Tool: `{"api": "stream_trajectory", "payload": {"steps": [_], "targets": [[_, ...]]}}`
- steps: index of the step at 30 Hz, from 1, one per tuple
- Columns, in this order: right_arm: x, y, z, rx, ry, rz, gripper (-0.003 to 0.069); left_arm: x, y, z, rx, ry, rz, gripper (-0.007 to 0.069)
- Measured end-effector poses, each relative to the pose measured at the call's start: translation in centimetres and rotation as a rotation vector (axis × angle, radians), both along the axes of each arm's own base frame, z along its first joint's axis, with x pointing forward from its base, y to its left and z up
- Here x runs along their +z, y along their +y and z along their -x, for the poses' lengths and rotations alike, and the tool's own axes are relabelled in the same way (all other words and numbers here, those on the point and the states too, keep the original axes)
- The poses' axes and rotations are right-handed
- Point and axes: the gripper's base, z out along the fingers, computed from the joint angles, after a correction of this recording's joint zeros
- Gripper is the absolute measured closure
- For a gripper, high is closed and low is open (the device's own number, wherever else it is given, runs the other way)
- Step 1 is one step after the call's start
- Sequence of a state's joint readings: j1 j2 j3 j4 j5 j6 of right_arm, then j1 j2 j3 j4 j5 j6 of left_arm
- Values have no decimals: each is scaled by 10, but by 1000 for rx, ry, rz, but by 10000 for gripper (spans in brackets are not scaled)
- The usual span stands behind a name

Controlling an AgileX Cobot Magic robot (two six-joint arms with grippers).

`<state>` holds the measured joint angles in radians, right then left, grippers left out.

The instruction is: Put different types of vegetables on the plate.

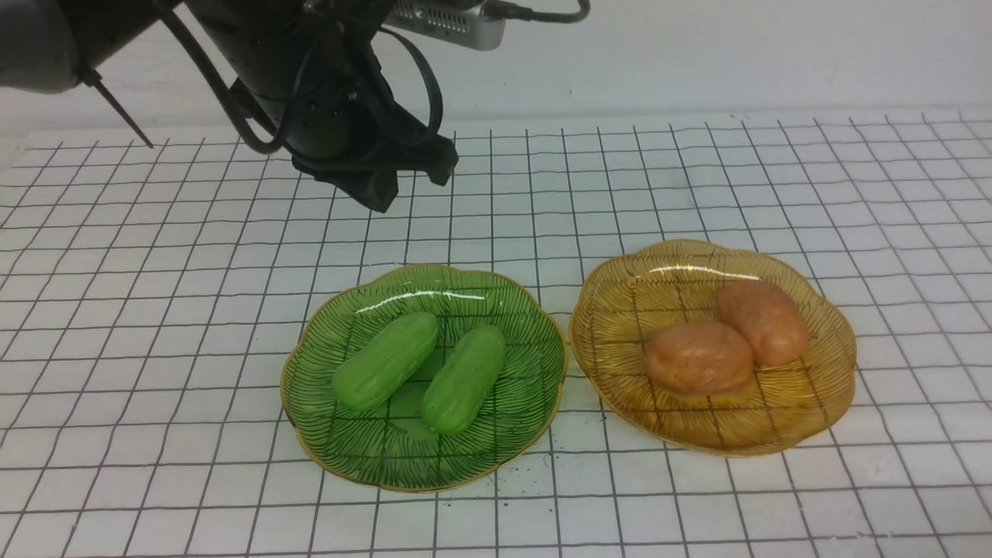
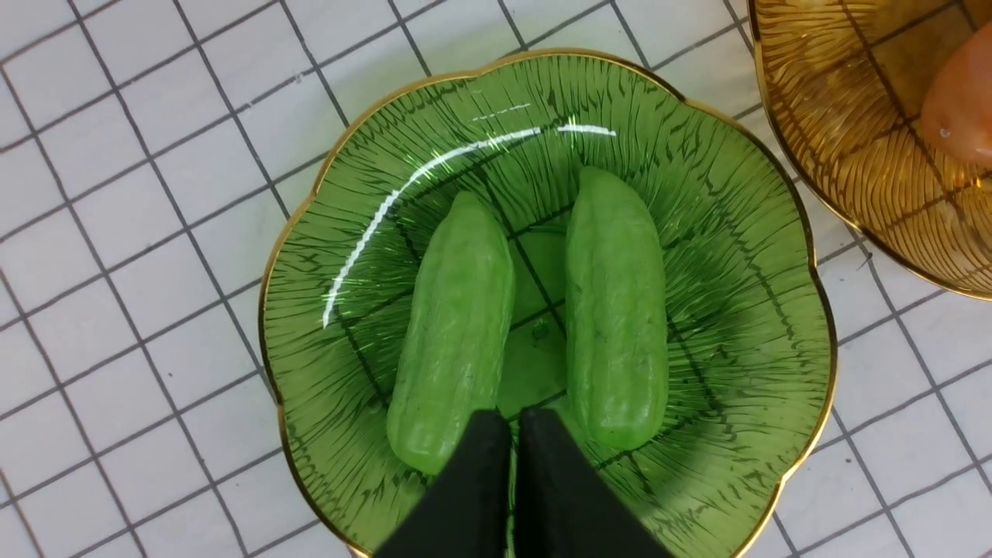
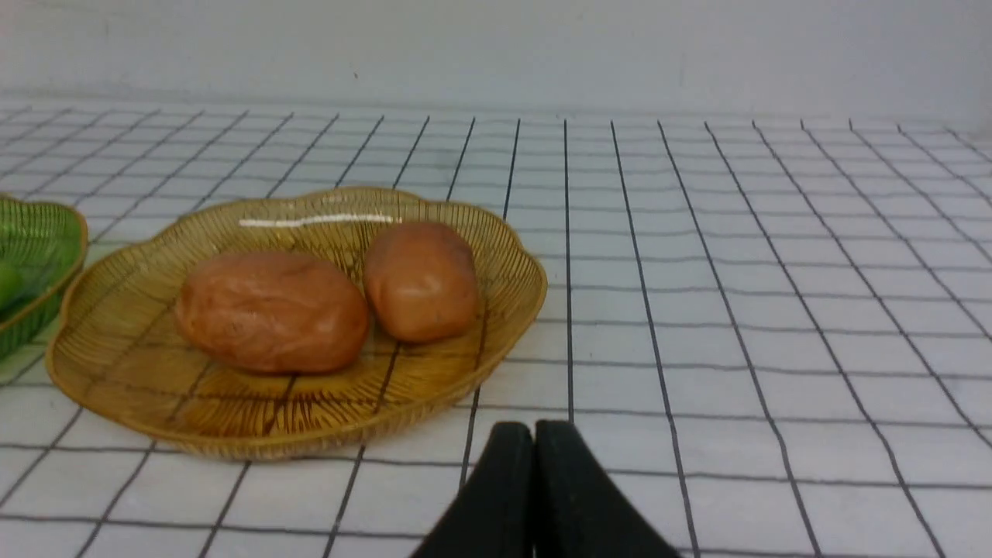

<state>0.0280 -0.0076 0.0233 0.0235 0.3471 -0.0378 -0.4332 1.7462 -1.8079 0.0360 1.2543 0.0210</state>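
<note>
Green cucumbers (image 1: 418, 376), amber-gold plate (image 1: 620, 372).

Two glossy green cucumbers (image 1: 386, 361) lie on their sides in the green plate (image 1: 527, 403), apart, roughly parallel; two stubby orange-brown potatoes (image 1: 700, 358) lie in the amber plate (image 1: 628, 387) (one crosswise, the other angled away), touching; all four are smooth, rounded and whole.
</note>
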Motion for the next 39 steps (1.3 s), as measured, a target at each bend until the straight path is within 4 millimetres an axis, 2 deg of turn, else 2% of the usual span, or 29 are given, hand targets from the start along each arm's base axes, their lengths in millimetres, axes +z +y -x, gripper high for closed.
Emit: {"api": "stream_trajectory", "payload": {"steps": [7, 9, 19, 21, 24, 25, 26, 33, 35, 36, 39], "targets": [[-2, 0, 0, 8, 9, 0, 673, 24, 7, 16, 0, -60, 28, 632], [-2, 2, 0, 39, 11, 1, 673, 37, 11, 25, 5, -90, 47, 632], [-2, 5, 0, 92, 12, 1, 673, 63, 21, 46, 30, -152, 96, 632], [-2, 5, 0, 91, 12, 1, 673, 72, 27, 59, 29, -178, 108, 632], [-2, 5, 0, 88, 12, 1, 673, 72, 33, 73, 29, -176, 107, 632], [-2, 5, 0, 88, 12, 1, 673, 72, 39, 86, 30, -175, 106, 632], [-2, 5, 0, 88, 12, 1, 673, 70, 39, 86, 30, -168, 102, 632], [-2, 5, 0, 88, 12, 1, 673, 51, 73, 147, 52, -164, 40, 632], [-2, 5, 0, 88, 12, 2, 673, 50, 87, 169, 80, -195, 34, 632], [-2, 5, 0, 88, 12, 1, 673, 46, 98, 188, 108, -219, 33, 632], [-2, 5, 0, 88, 12, 1, 673, 29, 123, 231, 179, -266, 42, 632]]}}
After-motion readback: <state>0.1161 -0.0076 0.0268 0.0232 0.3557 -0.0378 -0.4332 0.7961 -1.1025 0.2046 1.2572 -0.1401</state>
